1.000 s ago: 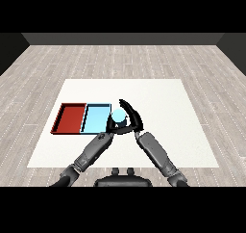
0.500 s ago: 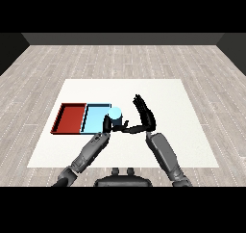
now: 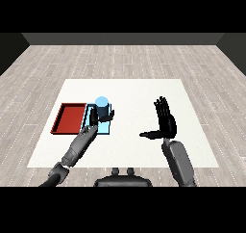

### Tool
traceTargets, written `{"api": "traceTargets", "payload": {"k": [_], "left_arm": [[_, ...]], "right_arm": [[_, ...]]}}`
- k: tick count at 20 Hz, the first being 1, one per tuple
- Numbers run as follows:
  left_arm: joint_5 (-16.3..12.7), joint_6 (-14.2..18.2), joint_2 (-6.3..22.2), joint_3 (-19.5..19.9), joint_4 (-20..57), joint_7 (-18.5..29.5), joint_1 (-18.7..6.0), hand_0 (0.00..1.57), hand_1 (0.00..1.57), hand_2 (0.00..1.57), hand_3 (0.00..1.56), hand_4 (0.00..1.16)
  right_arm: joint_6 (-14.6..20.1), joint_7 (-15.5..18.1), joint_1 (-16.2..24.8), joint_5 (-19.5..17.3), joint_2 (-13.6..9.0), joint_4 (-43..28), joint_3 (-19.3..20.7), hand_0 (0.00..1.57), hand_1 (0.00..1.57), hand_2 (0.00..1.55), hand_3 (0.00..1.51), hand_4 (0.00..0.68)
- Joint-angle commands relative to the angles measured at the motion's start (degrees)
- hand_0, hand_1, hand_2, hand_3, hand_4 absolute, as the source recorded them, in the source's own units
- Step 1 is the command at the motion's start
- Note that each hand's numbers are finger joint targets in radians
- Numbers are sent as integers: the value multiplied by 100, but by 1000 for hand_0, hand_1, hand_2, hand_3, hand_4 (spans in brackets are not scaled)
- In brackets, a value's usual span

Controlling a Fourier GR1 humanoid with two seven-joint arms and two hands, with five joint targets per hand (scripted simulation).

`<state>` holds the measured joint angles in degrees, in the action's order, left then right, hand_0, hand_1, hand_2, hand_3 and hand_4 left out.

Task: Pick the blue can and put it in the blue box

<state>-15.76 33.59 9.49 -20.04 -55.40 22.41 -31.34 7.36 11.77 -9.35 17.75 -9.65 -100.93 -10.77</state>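
While the left hand [image 3: 98,116] curls round the upright blue can [image 3: 102,106] over the blue tray [image 3: 106,127] and the right hand [image 3: 165,122] stands spread wide well apart, carrying is underway; moving on toward the red tray appears next.

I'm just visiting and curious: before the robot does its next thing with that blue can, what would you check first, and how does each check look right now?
1. Left robot hand curled round the blue can: ok.
2. Can upright: ok.
3. Can over the light blue tray, not yet the red tray: ok.
4. Can bottom resting on the tray floor: cannot tell, the hand hides it.
5. Right robot hand open, apart from the can: ok.
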Motion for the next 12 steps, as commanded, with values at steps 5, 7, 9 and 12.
{"api": "traceTargets", "payload": {"k": [5, 7, 9, 12], "left_arm": [[129, -312, 494, 616, 2034, -365, -715, 1556, 1556, 1543, 1463, 1088], [138, -623, 792, 726, 2322, -281, -703, 1571, 1571, 1558, 1484, 1075], [264, -805, 823, 673, 2907, -622, -1033, 1571, 1571, 1551, 1470, 1036], [524, -739, 526, 627, 3776, -485, -1386, 1571, 1571, 1569, 1486, 1047]], "right_arm": [[-92, 159, -4, 243, 28, 259, 476, 0, 0, 0, 0, 0], [-378, 832, 113, 200, 198, 815, 432, 0, 0, 0, 0, 0], [-221, 365, -59, 228, 169, 537, 420, 0, 0, 0, 0, 0], [-260, 414, -286, 254, 221, 959, 543, 0, 0, 0, 0, 0]]}}
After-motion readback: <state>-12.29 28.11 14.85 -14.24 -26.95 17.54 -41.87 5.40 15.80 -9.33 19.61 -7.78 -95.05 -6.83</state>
